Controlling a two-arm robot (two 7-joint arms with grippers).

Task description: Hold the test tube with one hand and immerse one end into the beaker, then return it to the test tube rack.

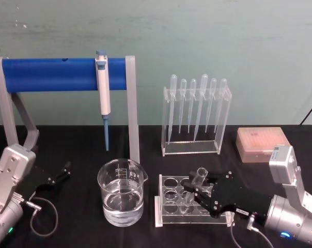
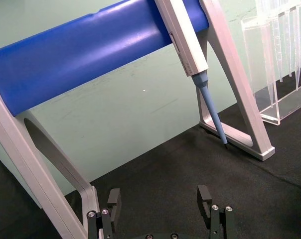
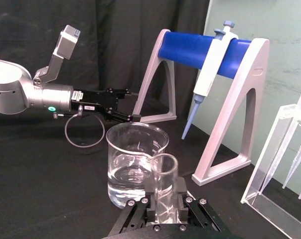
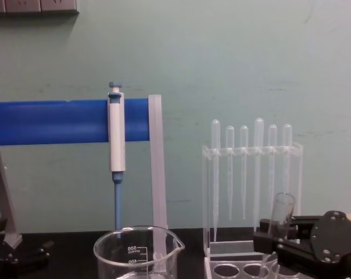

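Your right gripper (image 1: 193, 190) is clamped on the test tube (image 1: 201, 175), gripping it about mid-length, directly over the test tube rack (image 1: 187, 222) toward the front right of the surface (image 1: 83, 150). The tube's long axis runs close to upright with a slight lean. Its open rim is on top and its rounded end is down among the rack's holes. You cannot tell from here whether that end hangs clear or sits in a hole.

What matters for your next move is the beaker (image 1: 121, 199). It stands just beside the rack, to the robot's left of the tube, near the front edge at mid-surface. It is part filled with clear liquid, and its spout points toward the rack. From the right wrist view it sits straight beyond the held tube, so the line is direct. I judge the move to be lift, carry left, then lower the rounded end past the rim. It will be glass against glass at the lip, so go gently.

Your left gripper (image 1: 60, 174) sits low near the left edge with its fingers apart, holding nothing, well away from the beaker.

The surface is black cloth. The micropipette (image 1: 103, 88) on its blue stand (image 1: 52, 74) and the clear pipette rack (image 1: 196, 147) stand toward the far edge, off your path.
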